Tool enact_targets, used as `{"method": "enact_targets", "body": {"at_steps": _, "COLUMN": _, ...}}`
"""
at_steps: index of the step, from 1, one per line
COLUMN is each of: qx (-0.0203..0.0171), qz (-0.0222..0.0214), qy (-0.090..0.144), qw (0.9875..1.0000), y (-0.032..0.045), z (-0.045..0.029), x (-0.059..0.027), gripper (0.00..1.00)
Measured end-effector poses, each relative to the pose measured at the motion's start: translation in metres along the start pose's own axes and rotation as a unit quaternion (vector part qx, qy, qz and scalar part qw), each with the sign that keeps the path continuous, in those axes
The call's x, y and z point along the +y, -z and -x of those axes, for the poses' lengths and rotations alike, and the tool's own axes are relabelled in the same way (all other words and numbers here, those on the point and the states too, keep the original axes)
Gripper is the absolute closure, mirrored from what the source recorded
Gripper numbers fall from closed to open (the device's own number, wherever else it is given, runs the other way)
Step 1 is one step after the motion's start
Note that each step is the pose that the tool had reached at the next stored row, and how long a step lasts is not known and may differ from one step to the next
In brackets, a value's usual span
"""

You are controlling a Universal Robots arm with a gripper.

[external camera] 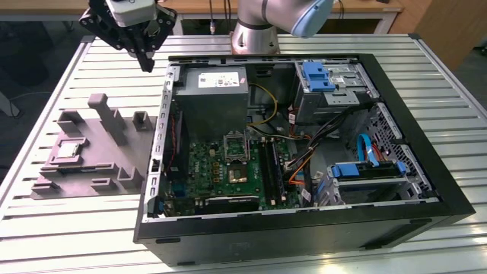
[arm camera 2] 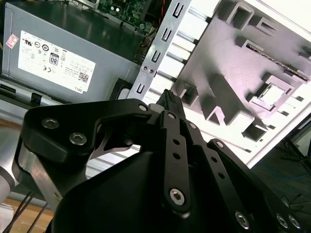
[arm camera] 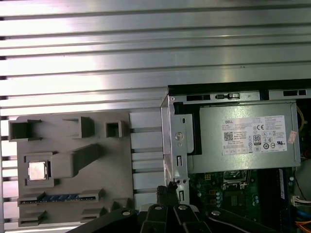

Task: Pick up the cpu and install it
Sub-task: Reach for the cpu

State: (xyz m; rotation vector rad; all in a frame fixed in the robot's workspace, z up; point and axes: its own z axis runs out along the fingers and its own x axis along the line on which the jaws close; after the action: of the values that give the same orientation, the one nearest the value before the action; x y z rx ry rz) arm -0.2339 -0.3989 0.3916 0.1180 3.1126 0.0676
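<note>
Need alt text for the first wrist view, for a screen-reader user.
The cpu lies untouched in a square recess of a grey moulded tray on a slatted metal table. Beside the tray is an open computer case with a grey power supply; the end effector, fingers together and empty, hangs by the case's edge, away from the cpu.

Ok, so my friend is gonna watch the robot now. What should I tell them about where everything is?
Pincer: shut and holding nothing. It hangs over the table, close to the case wall and high above the tray.
Cpu: lies flat in its pocket in the grey tray, on the exterior view's left of the case. Nothing touches it.
Case: open, with the board showing inside.
Done: nothing that shows. The cpu is not picked up yet.
Left: the pick-up and the install on the board.
</note>
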Motion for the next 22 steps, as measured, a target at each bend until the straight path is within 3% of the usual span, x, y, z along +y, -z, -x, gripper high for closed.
{"method": "enact_targets", "body": {"at_steps": 22, "qx": 0.0000, "qz": 0.0000, "qy": 0.000, "qw": 1.0000, "y": 0.0000, "z": -0.0065, "x": -0.0005, "gripper": 0.89}}
